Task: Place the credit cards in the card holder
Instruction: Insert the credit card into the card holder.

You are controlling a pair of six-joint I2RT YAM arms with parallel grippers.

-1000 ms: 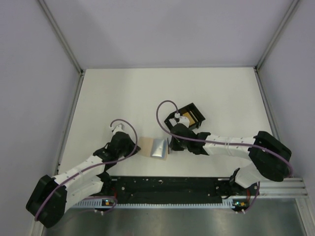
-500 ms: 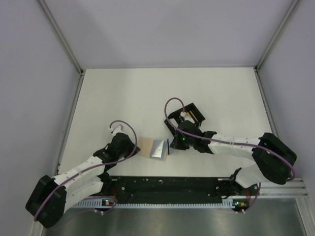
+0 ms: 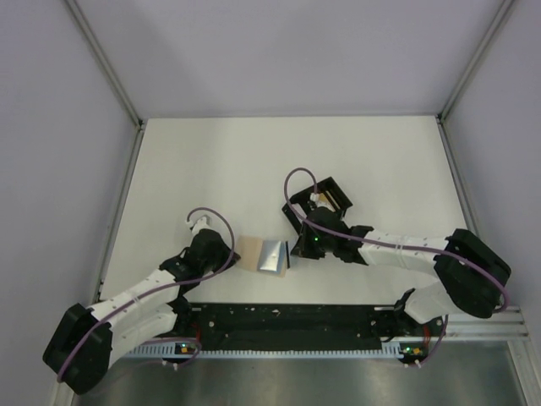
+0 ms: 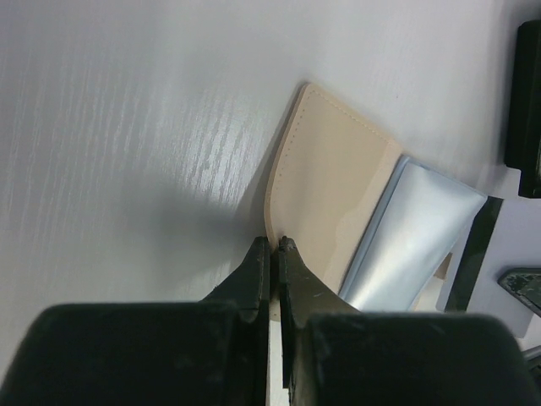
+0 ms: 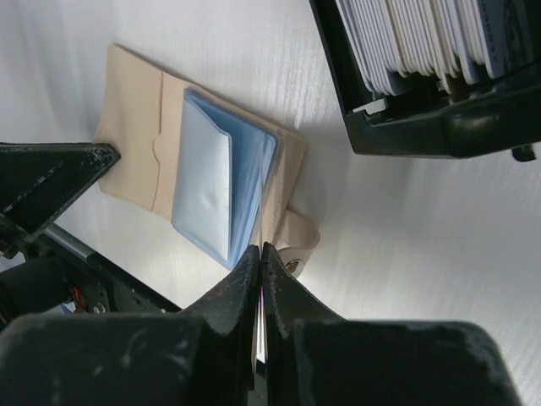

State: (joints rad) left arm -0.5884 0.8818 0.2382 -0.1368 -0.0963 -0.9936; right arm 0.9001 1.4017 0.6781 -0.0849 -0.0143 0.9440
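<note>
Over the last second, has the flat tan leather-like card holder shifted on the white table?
No. The card holder lies at the same spot, just beyond the black base rail, as before.

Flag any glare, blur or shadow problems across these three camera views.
Top external: even light, sharp, no glare on the table. Left wrist: streaky glare on the table beside the card holder; left hand blurred up close. Right wrist: card holder sharp, right hand soft and dark.
</note>
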